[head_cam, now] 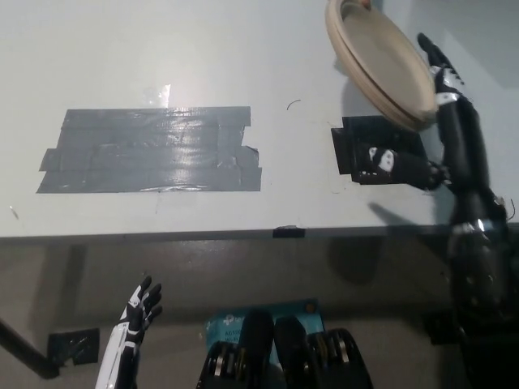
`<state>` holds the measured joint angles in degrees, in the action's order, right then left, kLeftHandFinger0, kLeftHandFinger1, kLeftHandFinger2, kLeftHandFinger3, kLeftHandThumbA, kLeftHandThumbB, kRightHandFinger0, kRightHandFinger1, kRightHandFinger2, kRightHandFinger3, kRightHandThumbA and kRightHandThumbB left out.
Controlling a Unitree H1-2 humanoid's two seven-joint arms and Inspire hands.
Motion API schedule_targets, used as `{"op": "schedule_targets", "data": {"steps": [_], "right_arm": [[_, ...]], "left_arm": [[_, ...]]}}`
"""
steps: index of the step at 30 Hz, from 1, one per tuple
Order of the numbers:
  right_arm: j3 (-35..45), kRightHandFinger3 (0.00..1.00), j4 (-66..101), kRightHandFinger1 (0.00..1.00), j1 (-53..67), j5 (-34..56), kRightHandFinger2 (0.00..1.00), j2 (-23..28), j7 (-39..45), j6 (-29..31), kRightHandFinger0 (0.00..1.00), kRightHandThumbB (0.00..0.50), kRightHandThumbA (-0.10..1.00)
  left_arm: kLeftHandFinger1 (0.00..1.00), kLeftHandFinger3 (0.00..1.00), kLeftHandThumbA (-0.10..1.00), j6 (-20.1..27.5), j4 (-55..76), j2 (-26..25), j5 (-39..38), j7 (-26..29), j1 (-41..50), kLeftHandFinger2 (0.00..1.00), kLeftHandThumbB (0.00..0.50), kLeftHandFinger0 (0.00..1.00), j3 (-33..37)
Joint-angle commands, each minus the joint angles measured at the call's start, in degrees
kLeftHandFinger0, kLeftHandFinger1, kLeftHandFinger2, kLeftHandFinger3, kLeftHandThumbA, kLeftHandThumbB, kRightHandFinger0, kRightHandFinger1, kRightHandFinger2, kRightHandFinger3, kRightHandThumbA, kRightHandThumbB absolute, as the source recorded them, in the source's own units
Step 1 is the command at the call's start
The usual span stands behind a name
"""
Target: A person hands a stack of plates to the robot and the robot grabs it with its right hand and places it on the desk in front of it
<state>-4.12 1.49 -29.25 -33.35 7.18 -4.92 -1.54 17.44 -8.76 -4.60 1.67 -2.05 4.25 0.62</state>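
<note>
One stack of plates (379, 66) hangs tilted above the far right of the desk (243, 49). Its long axis runs from the picture's top edge down and to the right, and its lower rim sits over a black tape patch (350, 154). The right hand (454, 162) is by far the nearer one. It is spread wide and holds nothing, with its long fingers (442, 81) reaching up just beside the stack's right rim and another finger lying across below the lower rim. The plates thus sit within the open span, up and to the left of the palm (whether anything touches the rim I cannot tell). Closing would, I judge, pinch the stack across its lower right edge. The left hand (134, 324) rests at the lower left, below the desk's near edge, fingers apart, well away from the plates. A large grey tape patch (154, 150) lies on the desk's left part.
</note>
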Motion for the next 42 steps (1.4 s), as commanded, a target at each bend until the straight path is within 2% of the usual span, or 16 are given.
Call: {"op": "schedule_targets", "data": {"steps": [1, 5, 8, 19, 23, 26, 28, 30, 31, 32, 33, 34, 35, 36, 40, 42], "right_arm": [[-1.2, 1.0, -4.4, 1.0, -5.6, -4.3, 1.0, 1.7, -4.2, 2.1, 1.0, 0.321, 1.0], [-1.9, 1.0, -8.7, 1.0, -8.2, -3.4, 1.0, 2.0, -3.0, 1.0, 1.0, 0.35, 1.0], [-3.0, 1.0, -12.5, 1.0, -10.6, -4.9, 1.0, 2.3, -3.8, 0.8, 1.0, 0.398, 1.0], [-7.0, 1.0, -22.6, 1.0, -16.6, -9.8, 1.0, 3.6, -8.6, 1.5, 1.0, 0.469, 1.0], [-9.0, 1.0, -24.8, 1.0, -17.2, -11.1, 1.0, 3.6, -10.0, 1.6, 1.0, 0.464, 0.99], [-10.5, 1.0, -26.8, 1.0, -17.6, -13.3, 1.0, 3.2, -12.2, -0.3, 1.0, 0.466, 0.9], [-11.5, 1.0, -30.0, 1.0, -18.4, -17.2, 1.0, 2.8, -18.1, -3.9, 1.0, 0.459, 0.73], [-12.3, 1.0, -32.7, 1.0, -19.3, -20.6, 1.0, 2.9, -23.3, -7.3, 1.0, 0.407, 0.63], [-12.5, 1.0, -33.3, 1.0, -19.5, -21.1, 1.0, 3.0, -24.3, -7.7, 1.0, 0.414, 0.62], [-12.3, 0.98, -33.7, 0.83, -20.0, -21.4, 0.85, 3.3, -25.3, -8.6, 0.87, 0.291, 0.56], [-12.1, 0.55, -33.9, 0.23, -20.2, -21.5, 0.32, 3.7, -25.5, -9.5, 0.24, 0.21, 0.63], [-11.9, 0.31, -34.4, 0.05, -20.5, -21.7, 0.07, 4.1, -25.8, -10.4, 0.05, 0.147, 0.7], [-11.6, 0.15, -35.2, 0.0, -20.9, -21.6, 0.0, 4.6, -27.4, -10.1, 0.0, 0.07, 0.81], [-11.2, 0.13, -35.1, 0.0, -20.9, -21.2, 0.0, 4.7, -28.1, -9.6, 0.0, 0.049, 0.84], [-9.6, 0.03, -31.2, 0.0, -20.0, -19.8, 0.01, 5.0, -29.2, -8.4, 0.0, 0.045, 0.95], [-9.5, 0.03, -29.1, 0.0, -19.4, -20.1, 0.02, 5.2, -30.7, -7.2, 0.0, 0.04, 0.99]], "left_arm": [[1.0, 1.0, 1.0, 1.1, 1.5, -0.3, -0.1, -0.5, -0.4, 1.0, 0.199, 1.0, 0.3], [1.0, 1.0, 1.0, 1.1, 1.6, -0.3, 0.0, -0.5, -0.5, 1.0, 0.194, 1.0, 0.2], [1.0, 1.0, 1.0, 1.7, 1.0, -0.4, 0.1, -0.4, -0.8, 1.0, 0.194, 1.0, 0.2], [1.0, 1.0, 1.0, 0.5, 1.8, -0.3, 0.0, -0.5, -0.7, 1.0, 0.202, 1.0, 0.2], [1.0, 1.0, 1.0, 0.8, 1.7, -0.2, -0.4, -0.5, -0.9, 1.0, 0.198, 1.0, 0.1], [1.0, 1.0, 1.0, 0.9, 1.6, -0.2, -0.2, -0.4, -1.0, 1.0, 0.188, 1.0, 0.1], [1.0, 1.0, 1.0, 0.7, 1.7, -0.2, -0.2, -0.4, -1.1, 1.0, 0.196, 1.0, 0.2], [1.0, 1.0, 1.0, 0.6, 1.8, -0.2, -0.2, -0.5, -1.0, 1.0, 0.198, 1.0, 0.2], [1.0, 1.0, 1.0, 0.6, 1.8, -0.3, -0.2, -0.5, -1.0, 1.0, 0.199, 1.0, 0.2], [1.0, 1.0, 1.0, 0.7, 1.8, -0.3, 0.0, -0.5, -1.0, 1.0, 0.198, 1.0, 0.3], [1.0, 1.0, 1.0, 0.8, 1.7, -0.3, 0.0, -0.4, -1.1, 1.0, 0.197, 1.0, 0.2], [1.0, 1.0, 1.0, 0.7, 1.7, -0.2, 0.0, -0.4, -1.1, 1.0, 0.197, 1.0, 0.2], [1.0, 1.0, 1.0, 0.9, 1.6, -0.3, -0.1, -0.3, -1.3, 1.0, 0.193, 1.0, 0.0], [1.0, 1.0, 1.0, 0.9, 1.5, -0.4, 0.0, -0.3, -1.5, 1.0, 0.193, 1.0, 0.0], [1.0, 1.0, 1.0, 0.2, 1.7, -0.3, 0.0, -0.3, -1.5, 1.0, 0.202, 1.0, 0.0], [1.0, 1.0, 1.0, 0.0, 1.5, -0.3, 0.1, -0.3, -1.4, 1.0, 0.205, 1.0, 0.1]]}}
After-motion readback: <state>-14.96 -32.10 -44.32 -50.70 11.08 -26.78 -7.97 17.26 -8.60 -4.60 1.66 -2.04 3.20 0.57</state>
